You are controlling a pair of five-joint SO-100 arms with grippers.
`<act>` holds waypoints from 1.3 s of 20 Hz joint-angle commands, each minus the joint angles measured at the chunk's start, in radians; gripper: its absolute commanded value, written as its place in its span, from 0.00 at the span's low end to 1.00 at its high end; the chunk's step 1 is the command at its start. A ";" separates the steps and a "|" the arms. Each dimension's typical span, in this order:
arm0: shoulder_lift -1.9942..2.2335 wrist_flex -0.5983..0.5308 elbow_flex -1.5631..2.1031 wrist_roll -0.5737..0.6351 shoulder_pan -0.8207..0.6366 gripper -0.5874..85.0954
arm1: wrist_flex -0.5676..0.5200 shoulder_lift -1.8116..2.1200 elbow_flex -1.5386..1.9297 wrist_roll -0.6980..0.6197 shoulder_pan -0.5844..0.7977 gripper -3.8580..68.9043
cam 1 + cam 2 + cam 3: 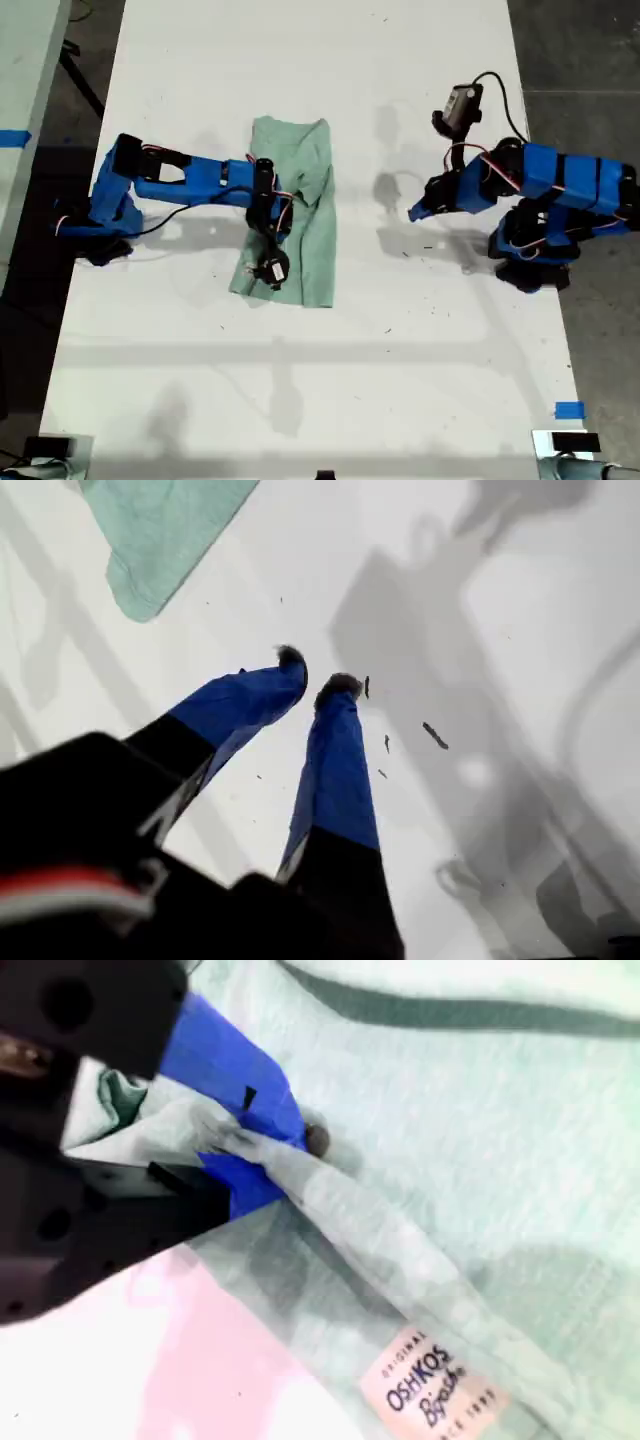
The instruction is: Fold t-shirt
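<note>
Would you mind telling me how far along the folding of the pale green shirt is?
Partly done: the pale mint-green cloth t-shirt already lies as a narrow folded strip on the white table. In hand: my second gripper pinches a fabric edge. My first gripper waits empty over bare table. The remaining folds are still to do.

Ext cam overhead, far; wrist cams close, all share t-shirt point(295, 205).

Pale mint t-shirt point(305, 215) — folded narrow, rumpled, lying mid-table, label showing
</note>
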 commanded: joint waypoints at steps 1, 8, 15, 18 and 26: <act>0.012 0.040 -0.098 -0.005 -0.023 0.18 | -0.034 0.029 0.000 0.014 -0.021 0.15; 0.469 0.359 0.012 0.029 0.066 0.29 | -0.035 0.046 -0.006 0.015 -0.077 0.18; 0.727 0.359 0.278 -0.121 0.339 0.28 | -0.195 -0.112 -0.086 0.095 -0.270 0.23; 0.723 0.267 0.316 -0.192 0.456 0.28 | -0.265 -0.334 -0.227 0.110 -0.336 0.23; 0.650 0.150 0.337 -0.221 0.492 0.29 | -0.155 -0.963 -0.834 0.091 -0.407 0.39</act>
